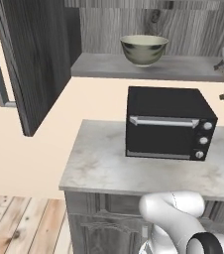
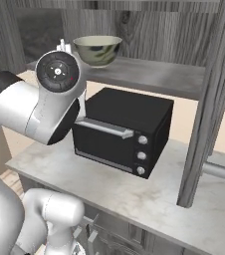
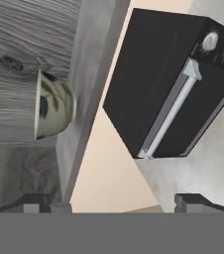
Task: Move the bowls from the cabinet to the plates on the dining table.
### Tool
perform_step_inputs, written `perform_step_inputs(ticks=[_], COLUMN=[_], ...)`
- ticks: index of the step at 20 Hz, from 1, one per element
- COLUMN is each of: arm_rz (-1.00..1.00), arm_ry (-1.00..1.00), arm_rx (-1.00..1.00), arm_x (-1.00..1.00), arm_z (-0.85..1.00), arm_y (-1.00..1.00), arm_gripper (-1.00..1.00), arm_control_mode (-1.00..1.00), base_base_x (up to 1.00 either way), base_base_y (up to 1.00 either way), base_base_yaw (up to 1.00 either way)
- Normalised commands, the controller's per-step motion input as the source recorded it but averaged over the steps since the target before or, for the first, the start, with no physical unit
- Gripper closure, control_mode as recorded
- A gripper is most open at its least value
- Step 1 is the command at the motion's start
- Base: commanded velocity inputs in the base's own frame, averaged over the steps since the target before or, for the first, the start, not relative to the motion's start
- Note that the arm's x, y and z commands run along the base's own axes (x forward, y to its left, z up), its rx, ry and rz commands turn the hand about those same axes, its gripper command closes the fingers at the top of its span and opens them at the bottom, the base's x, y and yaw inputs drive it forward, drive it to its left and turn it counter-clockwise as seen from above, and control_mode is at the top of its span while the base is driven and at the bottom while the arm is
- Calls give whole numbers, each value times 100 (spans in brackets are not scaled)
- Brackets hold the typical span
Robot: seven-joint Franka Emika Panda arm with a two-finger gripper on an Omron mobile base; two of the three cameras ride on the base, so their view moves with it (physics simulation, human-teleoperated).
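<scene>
One bowl [image 1: 143, 49], cream-rimmed with a mottled greenish outside, stands upright on the shelf of the open dark wood-grain cabinet [image 1: 134, 67]. The right base view shows the same bowl [image 2: 97, 50] just beyond my arm's big joint. The hand view is rolled, so the bowl [image 3: 52, 104] appears on its side at the left, past the shelf's front edge [image 3: 82, 109]. My gripper [image 3: 114, 206] is open, its fingertips [image 3: 34, 203] far apart with nothing between them. It is short of the shelf and well apart from the bowl. The plates and the dining table are out of view.
A black oven [image 1: 166, 124] sits on a small marble counter [image 1: 99, 168] directly under the shelf. One cabinet door [image 1: 29, 64] hangs open at the left, the other [image 2: 209, 99] at the right with its bar handle [image 2: 218, 172] sticking out.
</scene>
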Motion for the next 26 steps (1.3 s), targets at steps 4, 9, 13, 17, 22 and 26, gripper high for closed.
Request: perform_step_inputs(ticks=[4, 9, 13, 17, 22, 26], arm_rz=[1, -5, -5, -4, -1, 0], arm_ry=[-14, -14, -11, -4, -1, -1], arm_rx=[0, -5, -6, 0, 0, 0], arm_x=[28, 34, 36, 35, 37, 38], arm_z=[10, 14, 15, 11, 5, 3], arm_y=[23, 31, 25, 18, 15, 14], arm_gripper=[-100, -100, -100, -100, -100, -100], arm_control_mode=[-100, -100, -100, -100, -100, -100], base_base_x=[0, 0, 0, 0, 0, 0], base_base_y=[0, 0, 0, 0, 0, 0], base_base_yaw=[0, 0, 0, 0, 0, 0])
